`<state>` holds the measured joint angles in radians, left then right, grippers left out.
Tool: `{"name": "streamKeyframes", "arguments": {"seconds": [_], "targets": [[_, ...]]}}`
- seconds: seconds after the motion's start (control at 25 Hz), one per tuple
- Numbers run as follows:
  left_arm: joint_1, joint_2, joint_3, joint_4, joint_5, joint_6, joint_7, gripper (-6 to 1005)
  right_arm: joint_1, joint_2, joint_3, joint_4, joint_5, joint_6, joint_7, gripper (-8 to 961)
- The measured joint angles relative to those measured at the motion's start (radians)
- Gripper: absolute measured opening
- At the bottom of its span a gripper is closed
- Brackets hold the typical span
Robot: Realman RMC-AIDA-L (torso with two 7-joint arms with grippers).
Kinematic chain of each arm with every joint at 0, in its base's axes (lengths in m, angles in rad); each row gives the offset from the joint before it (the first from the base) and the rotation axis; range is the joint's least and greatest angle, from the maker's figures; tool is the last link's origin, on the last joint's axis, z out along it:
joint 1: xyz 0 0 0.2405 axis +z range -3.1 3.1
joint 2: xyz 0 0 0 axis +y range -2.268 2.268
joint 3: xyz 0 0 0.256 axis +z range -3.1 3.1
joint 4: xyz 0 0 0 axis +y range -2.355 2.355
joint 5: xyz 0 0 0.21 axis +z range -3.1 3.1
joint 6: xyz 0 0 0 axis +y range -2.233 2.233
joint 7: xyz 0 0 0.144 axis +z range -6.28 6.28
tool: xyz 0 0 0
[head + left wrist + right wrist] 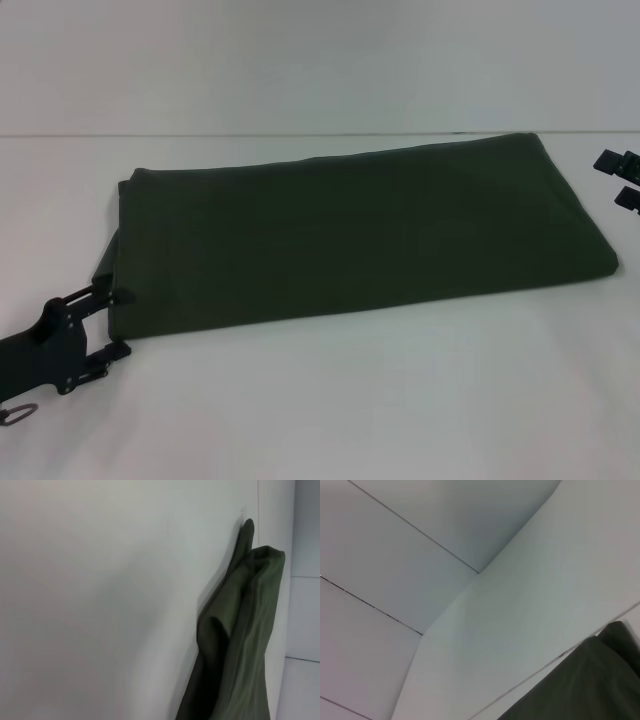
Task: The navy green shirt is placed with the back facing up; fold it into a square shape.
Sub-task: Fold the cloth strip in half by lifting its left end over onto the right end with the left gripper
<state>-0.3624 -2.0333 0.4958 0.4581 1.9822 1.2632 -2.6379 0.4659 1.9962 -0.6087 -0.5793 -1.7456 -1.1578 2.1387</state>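
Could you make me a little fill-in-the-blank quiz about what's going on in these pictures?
1. The navy green shirt lies on a white table, already folded into a long ____.
2. The left gripper is at the shirt's ____ end in the head view.
3. The right gripper sits ____ the shirt, not touching it.
4. The fabric's colour is dark olive-____.

Missing words: rectangle; left; beside; green

Matt cloth shirt (350, 235) (seemingly cotton)
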Motion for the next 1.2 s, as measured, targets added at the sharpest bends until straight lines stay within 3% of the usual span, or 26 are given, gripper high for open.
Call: {"name": "streamKeyframes", "arguments": {"seconds": [0.48, 0.64, 0.76, 1.2], "targets": [[-0.080, -0.008, 0.002, -0.022, -0.002, -0.059, 0.036, 809, -0.003, 0.001, 0.001, 0.000, 0.001, -0.001, -0.010, 917], [-0.110, -0.009, -0.007, -0.022, -0.034, -0.011, 0.114, 809, -0.003, 0.002, 0.003, 0.000, 0.002, -0.005, -0.011, 917], [-0.103, -0.009, -0.006, -0.021, -0.075, 0.034, 0.160, 810, -0.005, 0.003, 0.007, -0.001, 0.002, -0.007, -0.012, 917], [-0.044, 0.001, 0.004, -0.040, -0.017, -0.002, 0.108, 809, -0.007, 0.000, 0.013, 0.010, 0.002, -0.002, -0.014, 917]]}}
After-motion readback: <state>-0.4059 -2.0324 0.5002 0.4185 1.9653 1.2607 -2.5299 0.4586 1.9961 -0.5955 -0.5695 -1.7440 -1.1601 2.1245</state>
